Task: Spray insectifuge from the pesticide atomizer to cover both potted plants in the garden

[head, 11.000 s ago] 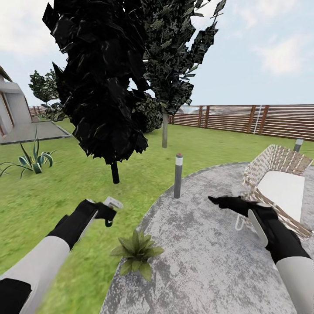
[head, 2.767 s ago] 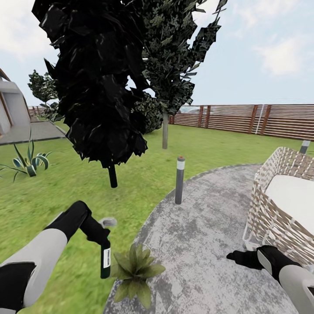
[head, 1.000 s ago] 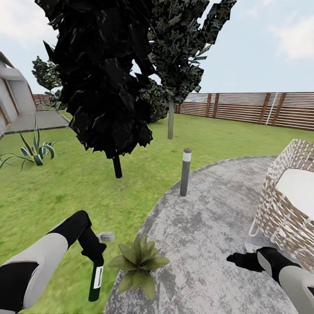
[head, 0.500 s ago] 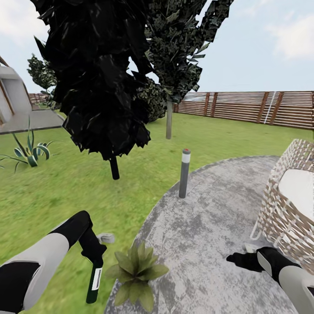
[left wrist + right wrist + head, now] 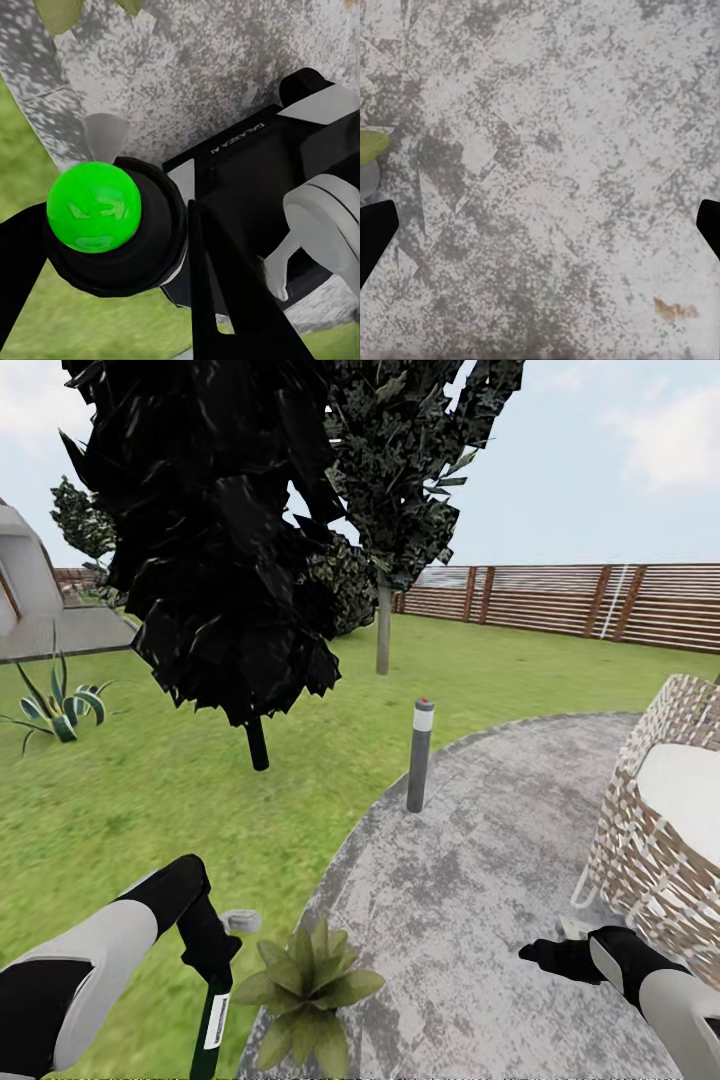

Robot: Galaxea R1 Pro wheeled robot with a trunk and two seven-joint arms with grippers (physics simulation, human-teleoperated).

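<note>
Far left on the lawn [image 5: 120, 790], one spiky plant [image 5: 58, 705] stands well away, untouched as far as I can tell. Nearer, the left end effector [image 5: 214, 960] is clamped on the pesticide atomizer [image 5: 211, 1025], bottle hanging down just beside a potted plant [image 5: 305, 990] at the patio [image 5: 480, 880] edge. So pickup looks done; spraying seems underway here. The right end effector [image 5: 545, 957] hangs empty over stone, fingers spread wide.

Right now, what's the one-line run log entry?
phase: spraying | left pincer: holding pesticide atomizer, hanging down beside potted plant | right pincer: open, empty, over patio
</note>
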